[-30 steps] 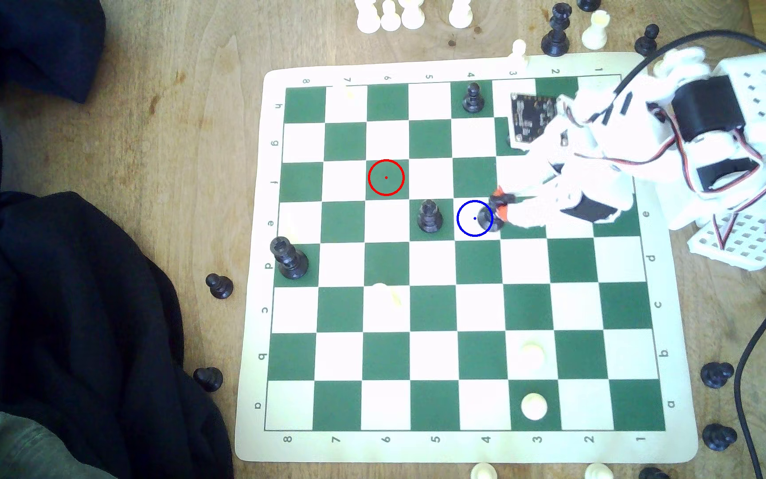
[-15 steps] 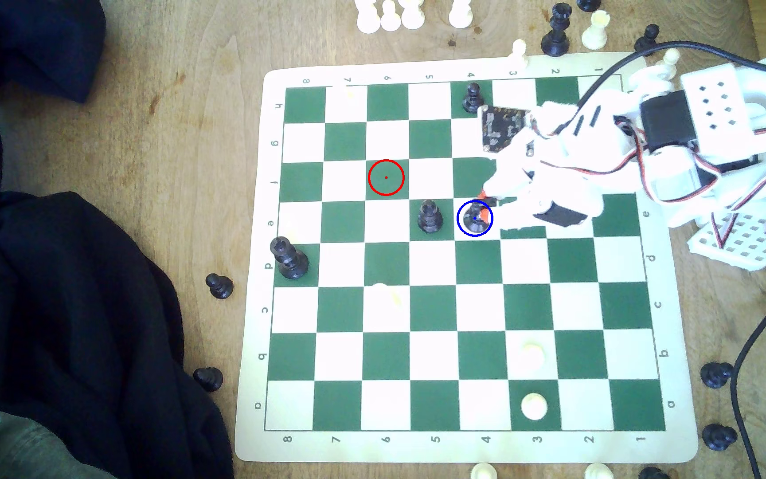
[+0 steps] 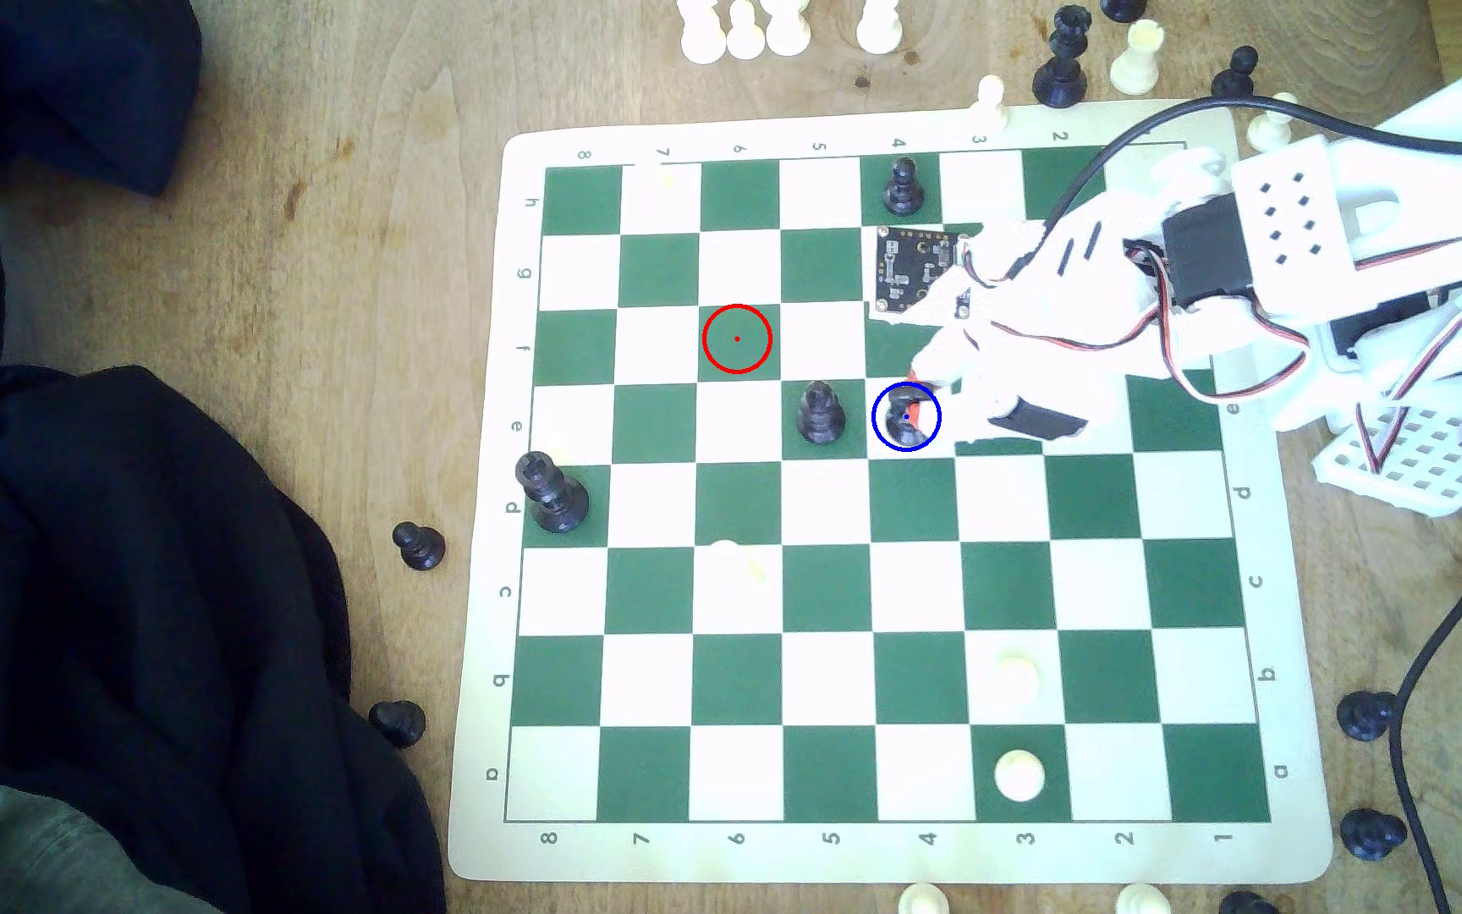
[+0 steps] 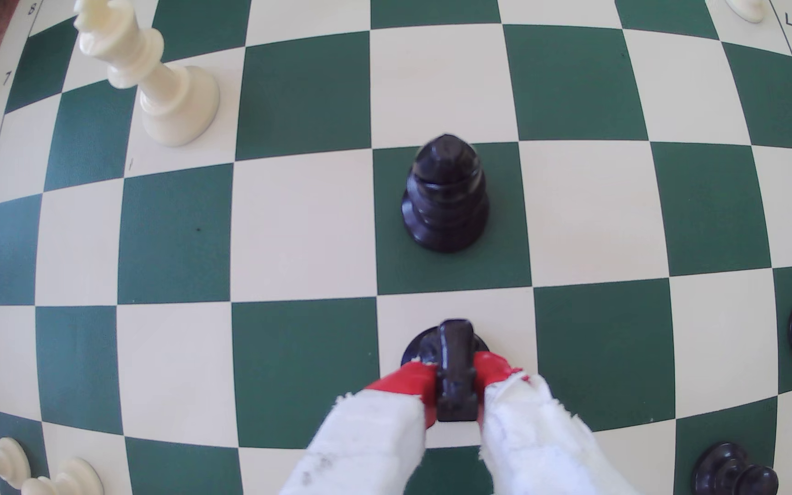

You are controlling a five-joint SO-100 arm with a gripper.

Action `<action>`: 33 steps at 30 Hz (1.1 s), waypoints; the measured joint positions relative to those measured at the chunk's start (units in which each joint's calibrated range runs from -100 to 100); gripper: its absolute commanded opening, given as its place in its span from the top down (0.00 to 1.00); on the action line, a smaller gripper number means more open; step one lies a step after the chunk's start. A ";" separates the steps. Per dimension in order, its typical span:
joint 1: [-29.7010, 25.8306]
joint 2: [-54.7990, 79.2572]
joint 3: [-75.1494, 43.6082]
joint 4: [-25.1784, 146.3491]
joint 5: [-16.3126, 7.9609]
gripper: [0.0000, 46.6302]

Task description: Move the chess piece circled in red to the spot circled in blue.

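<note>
Squarely inside the spot [image 3: 930, 439], the chess piece [image 4: 454, 371] sits pinched by the red-tipped claw [image 4: 454, 381] on the green-and-white board [image 3: 912, 580] over a wooden counter [image 3: 341, 220].

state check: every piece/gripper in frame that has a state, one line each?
gripper: shut on the knight, red tips either side of its head
knight: upright, held, inside the blue-circled white square
red-circled green square: vacant
black pointed-top piece: upright, free, on the adjacent green square
white king: upright, free
</note>
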State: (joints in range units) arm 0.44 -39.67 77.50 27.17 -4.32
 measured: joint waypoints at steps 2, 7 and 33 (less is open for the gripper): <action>0.00 0.59 -0.45 0.00 0.00 0.99; 0.59 0.84 -0.63 0.00 0.29 0.65; 0.07 -47.59 6.24 34.90 0.83 0.56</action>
State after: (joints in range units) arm 0.52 -87.26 83.73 62.07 -3.49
